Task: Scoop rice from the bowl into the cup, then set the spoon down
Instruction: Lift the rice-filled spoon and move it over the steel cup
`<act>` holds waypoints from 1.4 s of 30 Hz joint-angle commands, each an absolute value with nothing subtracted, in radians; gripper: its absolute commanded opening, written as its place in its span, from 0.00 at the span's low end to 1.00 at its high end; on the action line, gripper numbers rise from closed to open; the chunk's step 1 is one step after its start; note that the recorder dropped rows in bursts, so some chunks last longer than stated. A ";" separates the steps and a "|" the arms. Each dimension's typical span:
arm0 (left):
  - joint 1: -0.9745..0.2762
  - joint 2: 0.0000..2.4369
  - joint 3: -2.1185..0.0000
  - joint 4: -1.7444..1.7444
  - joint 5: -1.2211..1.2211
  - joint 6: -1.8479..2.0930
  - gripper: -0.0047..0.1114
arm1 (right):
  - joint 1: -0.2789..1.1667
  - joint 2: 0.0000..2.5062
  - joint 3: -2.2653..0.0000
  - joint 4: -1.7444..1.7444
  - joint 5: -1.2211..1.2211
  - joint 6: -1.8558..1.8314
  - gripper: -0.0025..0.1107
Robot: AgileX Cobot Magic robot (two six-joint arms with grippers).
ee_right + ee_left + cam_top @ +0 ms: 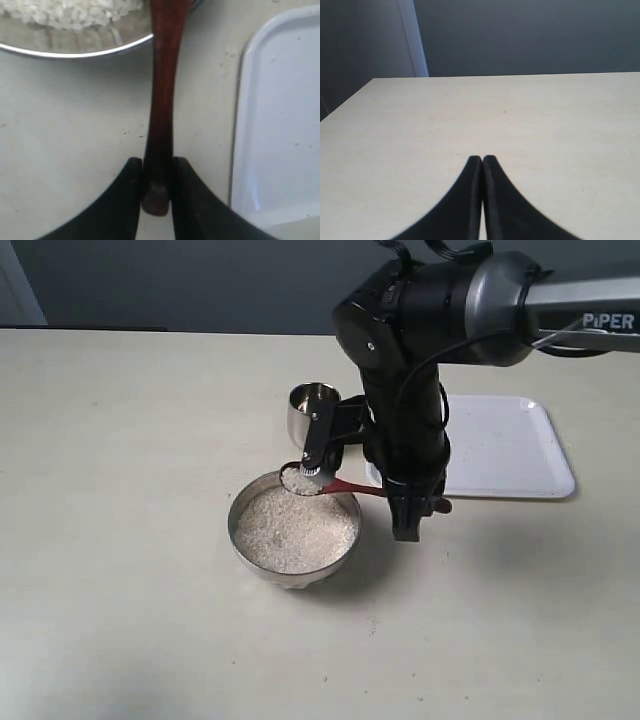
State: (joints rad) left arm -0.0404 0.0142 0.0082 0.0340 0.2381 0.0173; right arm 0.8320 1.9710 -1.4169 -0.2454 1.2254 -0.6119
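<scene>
The steel bowl [290, 578] holds a heap of rice [295, 530] in the middle of the table. Just behind it stands the small steel cup [312, 410]. My right gripper [413, 506] is shut on the end of the wooden spoon's handle [355, 487]. The spoon's scoop carries rice at the bowl's far rim. In the right wrist view the spoon [162, 100] runs from my gripper [156, 165] out over the bowl's rim [75, 52] and rice [65, 12]. My left gripper [482, 159] is shut on nothing above bare table, away from these things.
A white tray [500, 445] lies flat right of the bowl and cup, under the right arm; its edge [280, 125] shows beside the spoon handle. Bare table spreads to the left and front of the bowl.
</scene>
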 commanded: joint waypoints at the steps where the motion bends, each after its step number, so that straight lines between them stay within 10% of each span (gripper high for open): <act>1: -0.044 0.013 0.000 0.028 0.231 0.010 0.04 | 0.820 1.959 -1.421 -0.251 1.221 -0.626 0.02; 42: -0.044 0.013 0.000 0.028 0.231 0.010 0.04 | 0.749 1.999 -1.551 -0.263 1.221 -0.660 0.02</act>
State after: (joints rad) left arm -0.0404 0.0142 0.0082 0.0340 0.2381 0.0173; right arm 0.7612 2.0015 -1.5451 -0.2405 1.2190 -0.6532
